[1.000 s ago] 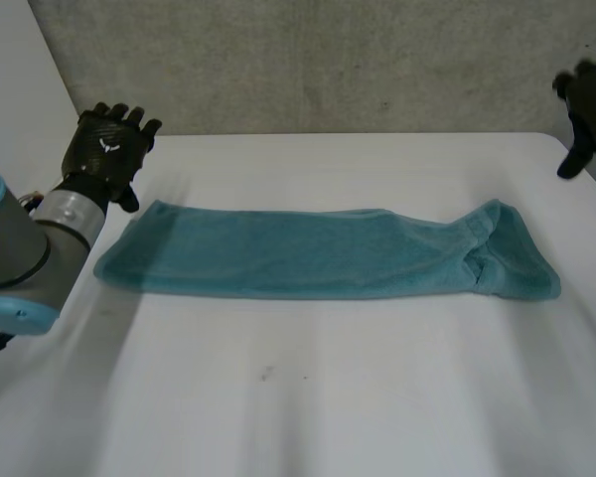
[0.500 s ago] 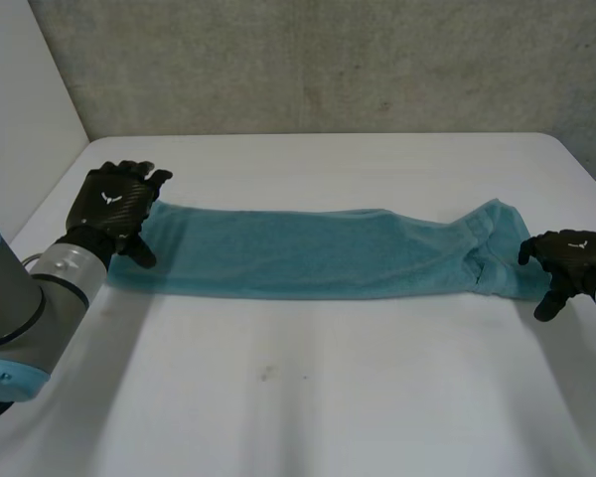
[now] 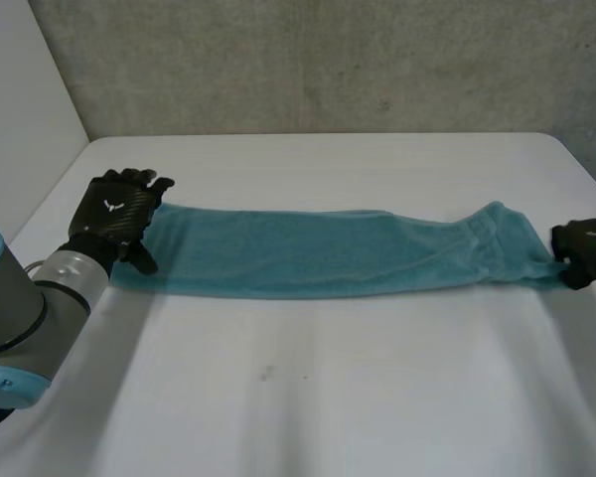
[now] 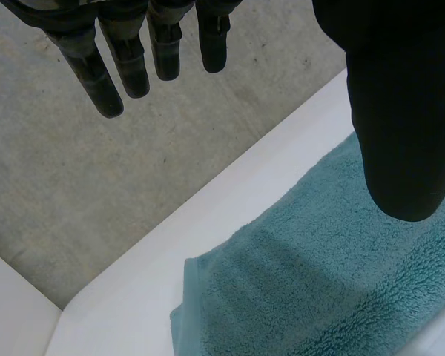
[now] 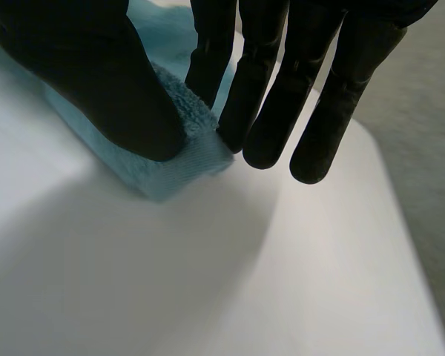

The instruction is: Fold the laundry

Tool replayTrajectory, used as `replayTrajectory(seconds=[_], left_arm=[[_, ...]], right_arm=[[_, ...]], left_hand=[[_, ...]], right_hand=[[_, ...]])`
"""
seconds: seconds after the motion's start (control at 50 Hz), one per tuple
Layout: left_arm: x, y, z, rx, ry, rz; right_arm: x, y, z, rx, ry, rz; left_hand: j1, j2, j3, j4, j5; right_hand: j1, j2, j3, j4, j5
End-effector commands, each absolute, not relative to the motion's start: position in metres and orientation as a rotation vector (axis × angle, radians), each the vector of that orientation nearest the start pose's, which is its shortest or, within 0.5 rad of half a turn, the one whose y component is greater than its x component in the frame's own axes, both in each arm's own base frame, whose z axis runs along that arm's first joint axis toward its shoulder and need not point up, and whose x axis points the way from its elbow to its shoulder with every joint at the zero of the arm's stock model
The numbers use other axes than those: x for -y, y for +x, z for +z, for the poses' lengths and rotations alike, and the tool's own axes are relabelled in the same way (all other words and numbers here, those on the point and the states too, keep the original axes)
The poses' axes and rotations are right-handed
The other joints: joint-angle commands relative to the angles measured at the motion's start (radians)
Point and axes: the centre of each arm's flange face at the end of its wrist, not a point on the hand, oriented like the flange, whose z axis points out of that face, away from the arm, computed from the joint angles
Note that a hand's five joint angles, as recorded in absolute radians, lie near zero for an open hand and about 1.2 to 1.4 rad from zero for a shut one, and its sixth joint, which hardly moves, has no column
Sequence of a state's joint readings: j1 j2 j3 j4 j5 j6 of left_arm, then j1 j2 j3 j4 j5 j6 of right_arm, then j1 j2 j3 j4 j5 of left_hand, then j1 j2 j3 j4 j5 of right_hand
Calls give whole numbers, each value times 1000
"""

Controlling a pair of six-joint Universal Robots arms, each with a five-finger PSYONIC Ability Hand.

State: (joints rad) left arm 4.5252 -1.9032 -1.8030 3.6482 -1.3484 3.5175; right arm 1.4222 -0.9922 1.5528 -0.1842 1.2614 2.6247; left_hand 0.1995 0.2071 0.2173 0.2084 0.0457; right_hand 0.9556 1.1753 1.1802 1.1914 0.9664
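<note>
Grip is the news at the right hand [image 5: 89, 81]: it is pinched shut on the towel [image 5: 185, 159], holding the very tip of that cloth's right end. Half a second ago it only hovered spread above the same end, and a second ago it was raised well beyond it. The pull shows in the cloth. The towel's right end, earlier a loose bulge with a fold tucked into it, is now drawn out into a narrow tail leading straight into the hand, and the strip looks flatter.

The left hand [image 3: 114, 214] is at the towel's opposite end, relaxed and uncurled, holding nothing. Seen from its own wrist it hangs well above the cloth's left end, not closed on it. It has come in from beyond that corner to a place over the left end, so it seems a step behind its partner.

The towel lies as one long band across the table [image 3: 328, 397], its long edges roughly parallel; it looks already doubled lengthwise.

My reading: with one end held and tensioned, the strip is being straightened for an end-to-end fold. That calls for the left hand to close on its end too, or to pin it down. If only the right hand pulls, the whole towel may slide.
</note>
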Motion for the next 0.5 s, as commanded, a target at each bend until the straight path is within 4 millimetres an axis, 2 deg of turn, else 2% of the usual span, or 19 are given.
replayTrajectory(seconds=[0.02,0.1,0.16,0.24,0.28,0.3,0.32,0.38,0.4,0.48,0.5], left_arm=[[309,-213,177,-2141,874,-2178],[308,-213,176,-2145,873,-2174],[308,-213,176,-2146,873,-2172],[308,-213,177,-2146,871,-2171],[308,-212,177,-2144,867,-2171],[308,-212,178,-2142,867,-2173],[308,-212,178,-2142,865,-2172],[308,-212,178,-2140,863,-2173],[308,-211,179,-2138,859,-2173],[309,-210,181,-2132,849,-2177],[310,-209,181,-2130,844,-2177]], right_arm=[[418,32,153,-2774,-683,-2053],[427,2,158,-2887,-745,-2094],[431,-5,163,-2909,-812,-2126],[437,-5,176,-2889,-830,-2193],[437,3,180,-2858,-829,-2213],[438,11,183,-2826,-841,-2231],[438,37,192,-2739,-879,-2266],[437,81,207,-2578,-944,-2324],[433,111,213,-2485,-990,-2338],[417,174,224,-2273,-1115,-2361],[404,208,232,-2149,-1178,-2369]], left_hand=[[17,9,-1,8,-4],[17,9,-1,8,-4],[17,9,-1,8,-4],[17,9,-1,8,-4],[20,12,2,11,-1],[20,12,2,11,-1],[20,12,2,11,-1],[20,12,2,11,-1],[17,9,-1,8,-4],[17,9,-1,8,-4],[17,9,-1,8,-4]], right_hand=[[441,221,216,205,255],[441,221,216,205,255],[441,221,216,205,255],[441,221,216,205,255],[441,221,216,205,255],[441,221,216,205,255],[441,221,216,205,255],[441,221,216,205,255],[441,221,216,205,255],[441,221,216,205,255],[441,221,216,205,255]])
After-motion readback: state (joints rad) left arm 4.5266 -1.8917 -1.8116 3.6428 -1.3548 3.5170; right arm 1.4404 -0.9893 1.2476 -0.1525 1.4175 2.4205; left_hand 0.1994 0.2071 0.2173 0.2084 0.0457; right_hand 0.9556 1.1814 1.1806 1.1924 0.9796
